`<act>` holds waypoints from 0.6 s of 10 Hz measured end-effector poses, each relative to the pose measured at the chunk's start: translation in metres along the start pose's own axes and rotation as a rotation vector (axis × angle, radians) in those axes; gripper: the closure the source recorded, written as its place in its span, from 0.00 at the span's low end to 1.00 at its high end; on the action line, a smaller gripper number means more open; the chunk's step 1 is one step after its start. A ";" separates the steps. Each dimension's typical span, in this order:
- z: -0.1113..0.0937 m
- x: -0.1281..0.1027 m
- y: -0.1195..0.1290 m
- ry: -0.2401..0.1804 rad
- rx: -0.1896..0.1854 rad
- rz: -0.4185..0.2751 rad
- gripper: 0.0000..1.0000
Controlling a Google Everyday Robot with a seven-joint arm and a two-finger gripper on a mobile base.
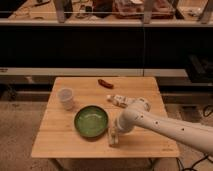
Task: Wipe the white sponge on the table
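Note:
My gripper points down at the light-wood table, near its front edge and just right of the green bowl. It is shut on a small pale block, the white sponge, which presses against the tabletop. The white arm reaches in from the lower right and hides part of the table's right side.
A translucent white cup stands at the left of the table. A white-capped bottle with coloured print lies behind the arm, and a small reddish-brown object lies near the back edge. Dark shelving runs behind the table.

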 end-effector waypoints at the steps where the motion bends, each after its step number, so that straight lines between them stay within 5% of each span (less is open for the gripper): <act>1: 0.000 0.007 -0.003 0.001 0.014 0.015 0.88; 6: 0.013 0.040 0.027 -0.028 0.000 0.094 0.88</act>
